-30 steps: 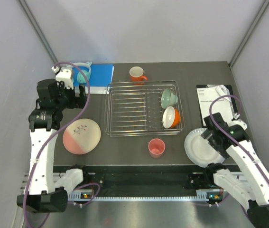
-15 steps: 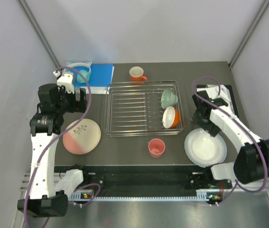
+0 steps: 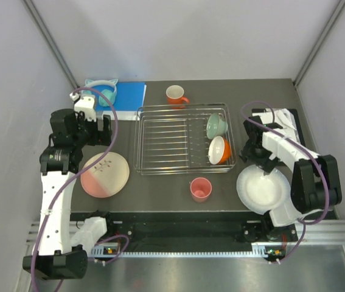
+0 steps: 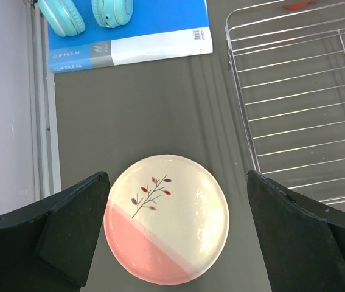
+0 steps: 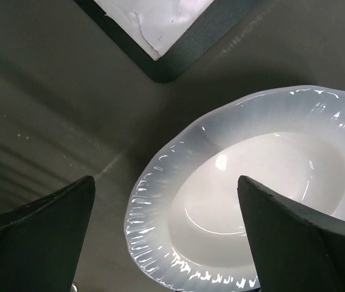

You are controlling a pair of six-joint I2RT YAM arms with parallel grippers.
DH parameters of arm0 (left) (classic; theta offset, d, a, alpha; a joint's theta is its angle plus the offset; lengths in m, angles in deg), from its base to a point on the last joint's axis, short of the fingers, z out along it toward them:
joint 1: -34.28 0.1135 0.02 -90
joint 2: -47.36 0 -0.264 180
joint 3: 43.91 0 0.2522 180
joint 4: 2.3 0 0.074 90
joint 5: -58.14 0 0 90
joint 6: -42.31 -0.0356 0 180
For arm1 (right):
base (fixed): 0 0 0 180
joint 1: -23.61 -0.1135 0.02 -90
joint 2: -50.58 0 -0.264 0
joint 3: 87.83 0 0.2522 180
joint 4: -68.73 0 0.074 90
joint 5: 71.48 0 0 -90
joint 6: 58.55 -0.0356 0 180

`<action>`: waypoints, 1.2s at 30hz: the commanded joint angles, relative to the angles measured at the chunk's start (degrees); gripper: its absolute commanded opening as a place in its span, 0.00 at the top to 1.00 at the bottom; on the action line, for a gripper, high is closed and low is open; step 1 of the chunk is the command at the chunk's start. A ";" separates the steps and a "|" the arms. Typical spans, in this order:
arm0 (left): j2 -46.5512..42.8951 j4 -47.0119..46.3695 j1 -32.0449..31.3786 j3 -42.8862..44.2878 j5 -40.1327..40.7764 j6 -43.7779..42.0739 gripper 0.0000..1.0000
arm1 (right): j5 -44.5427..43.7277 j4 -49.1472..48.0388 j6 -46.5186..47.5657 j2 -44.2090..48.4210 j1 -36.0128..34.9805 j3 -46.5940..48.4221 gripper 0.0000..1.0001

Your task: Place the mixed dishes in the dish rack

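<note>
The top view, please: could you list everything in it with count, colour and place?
rack: one, silver, table centre
mint bowl: one, mint, rack's right end
orange bowl: one, orange, rack's right end
mug: one, orange, behind rack
cup: one, pink, before rack
sprig plate: one, pink-cream, left of rack
white plate: one, white, right of cup
headphones: one, teal, on folder
folder: one, blue, far left
clipboard: one, black, far right
table: one, dark grey, beneath all
left gripper: one, black, open over sprig plate
right gripper: one, black, open over white plate's rim
</note>
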 commanded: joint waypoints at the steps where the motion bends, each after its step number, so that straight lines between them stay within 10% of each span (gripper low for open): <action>1: -0.78 -4.11 -0.02 -0.77 0.26 -0.43 0.01 | 1.72 -2.84 0.95 -3.34 0.78 0.25 0.00; 7: -0.69 -4.55 -0.02 -1.12 0.34 -0.34 0.01 | 1.73 -3.98 1.74 -6.42 0.96 -0.10 0.10; 14: -1.04 -4.64 -0.02 -1.82 0.78 -0.51 0.01 | 3.30 -7.32 2.71 -8.53 2.19 -0.54 0.71; 20: -1.04 -4.82 -0.02 -1.91 1.31 -1.04 0.01 | 3.83 -7.58 3.59 -9.50 2.89 1.91 0.98; 36: -0.87 -5.26 -0.02 -2.09 0.70 -0.78 0.01 | -8.81 -0.82 3.25 1.66 -5.18 11.15 1.00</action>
